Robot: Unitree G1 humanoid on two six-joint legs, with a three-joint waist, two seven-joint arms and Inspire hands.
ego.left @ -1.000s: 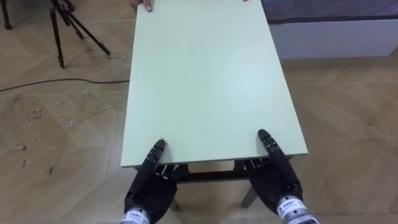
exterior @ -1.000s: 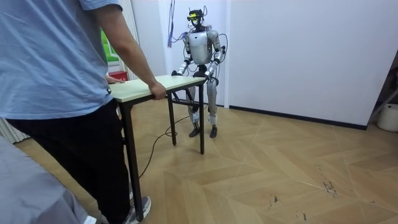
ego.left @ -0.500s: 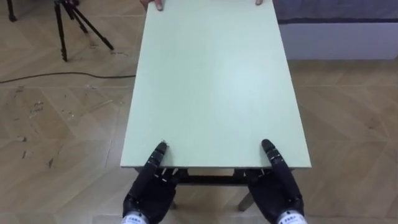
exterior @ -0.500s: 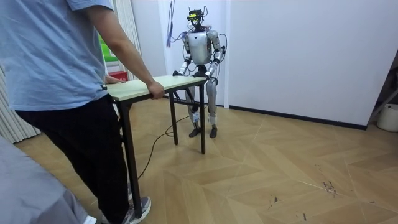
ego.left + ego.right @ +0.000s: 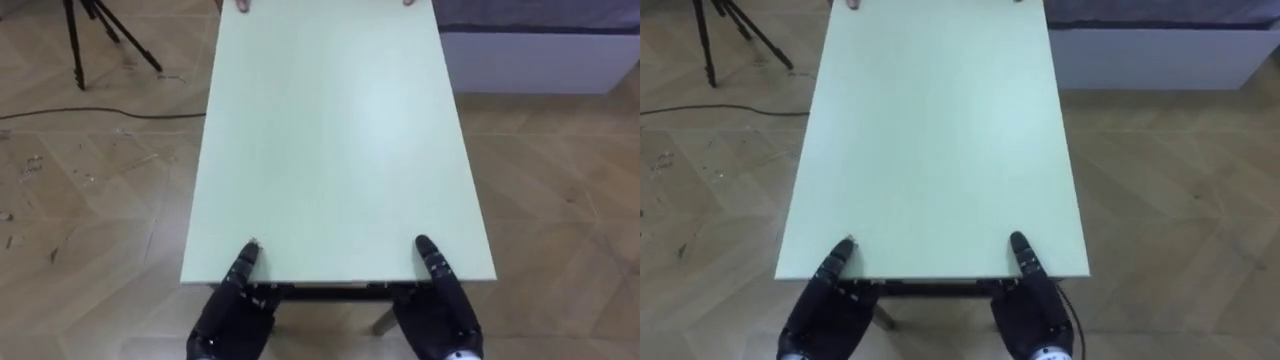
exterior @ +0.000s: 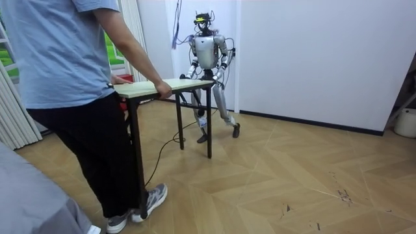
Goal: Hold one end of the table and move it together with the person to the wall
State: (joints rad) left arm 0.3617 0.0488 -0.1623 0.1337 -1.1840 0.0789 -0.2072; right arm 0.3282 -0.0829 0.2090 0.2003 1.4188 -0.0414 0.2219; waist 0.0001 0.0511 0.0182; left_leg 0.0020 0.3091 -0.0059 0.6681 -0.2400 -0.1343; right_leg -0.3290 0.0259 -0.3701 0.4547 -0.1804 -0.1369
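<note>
A brown wooden floor (image 5: 560, 200) lies under a long, pale green tabletop (image 5: 330, 140). At its 6 o'clock end, the left robot hand (image 5: 235, 312) and the right robot hand (image 5: 440, 305) each pinch the edge. Their thumbs lie on top at 7 and 5 o'clock, and the rest is tucked under. At the 12 o'clock end, a person (image 6: 65, 78) holds the other edge. A black tripod (image 5: 100, 35) stands at 10 o'clock. The robot stands by a white wall (image 6: 312, 52).

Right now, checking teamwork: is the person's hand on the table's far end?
Yes, the person's hand grips the table edge opposite the robot.
</note>
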